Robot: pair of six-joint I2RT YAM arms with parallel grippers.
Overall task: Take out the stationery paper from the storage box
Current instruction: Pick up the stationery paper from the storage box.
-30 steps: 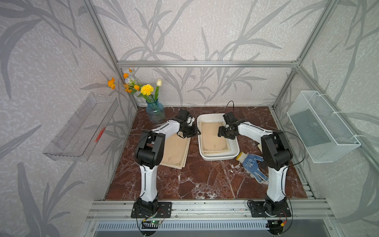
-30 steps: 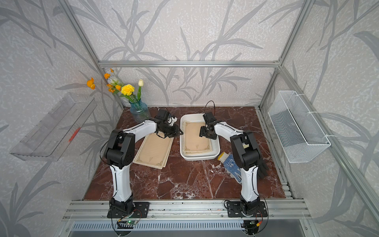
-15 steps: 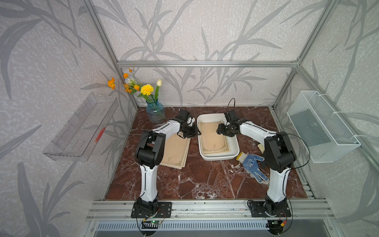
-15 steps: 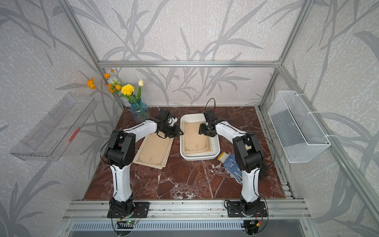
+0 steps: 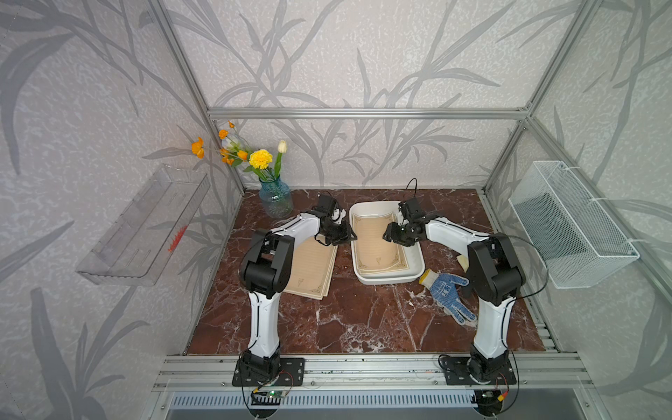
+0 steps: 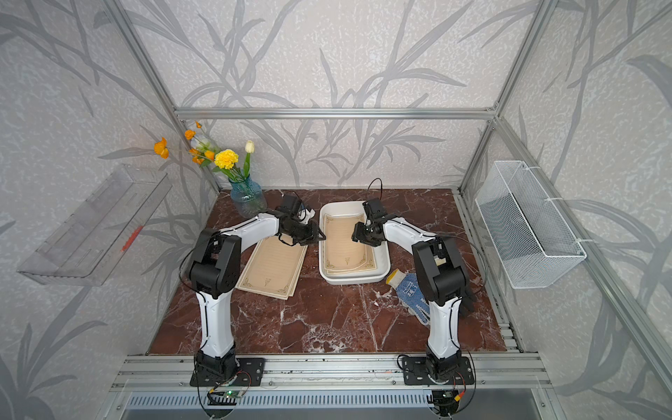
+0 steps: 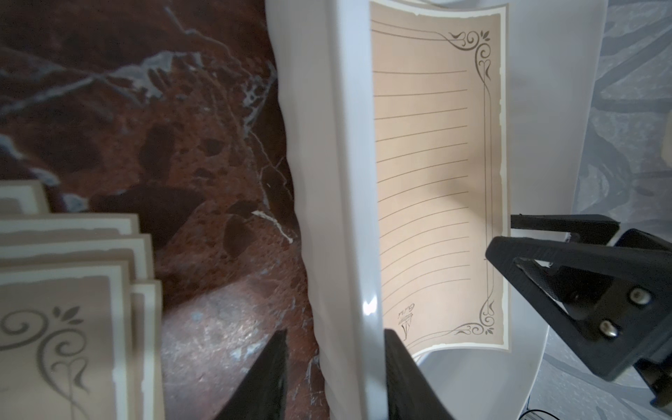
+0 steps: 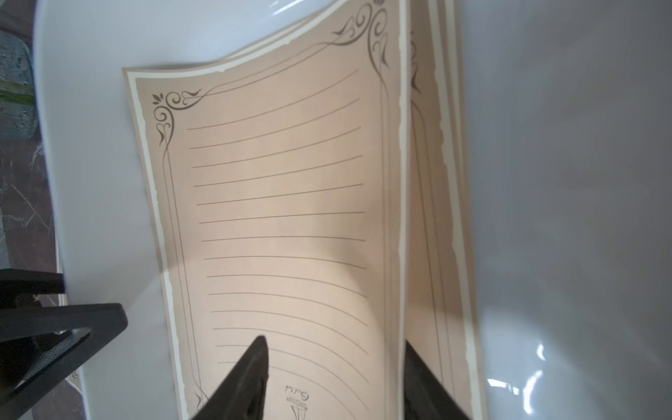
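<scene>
The white storage box (image 5: 385, 282) (image 6: 356, 280) sits mid-table with tan stationery paper (image 5: 374, 247) (image 6: 343, 247) inside. My right gripper (image 8: 334, 345) (image 5: 387, 236) reaches in from the box's right. Its jaws are apart, with one finger on the top sheet (image 8: 280, 203) and the other past that sheet's raised long edge. The top sheet bows up off the sheets below (image 8: 436, 218). My left gripper (image 7: 336, 332) (image 5: 351, 238) straddles the box's left rim (image 7: 320, 145). Its inner finger lies against the wall and its outer finger stands a little off. Several more sheets (image 5: 312, 265) (image 7: 65, 254) lie stacked on the marble to the left.
A blue glass vase of flowers (image 5: 276, 200) stands at the back left. A blue-and-white work glove (image 5: 445, 291) lies right of the box's near corner. A white wire basket (image 5: 571, 225) hangs on the right wall and a clear shelf tray (image 5: 145, 225) on the left.
My right gripper has shifted slightly left, further over the paper, and its jaws have narrowed. The left arm and the box have not moved.
</scene>
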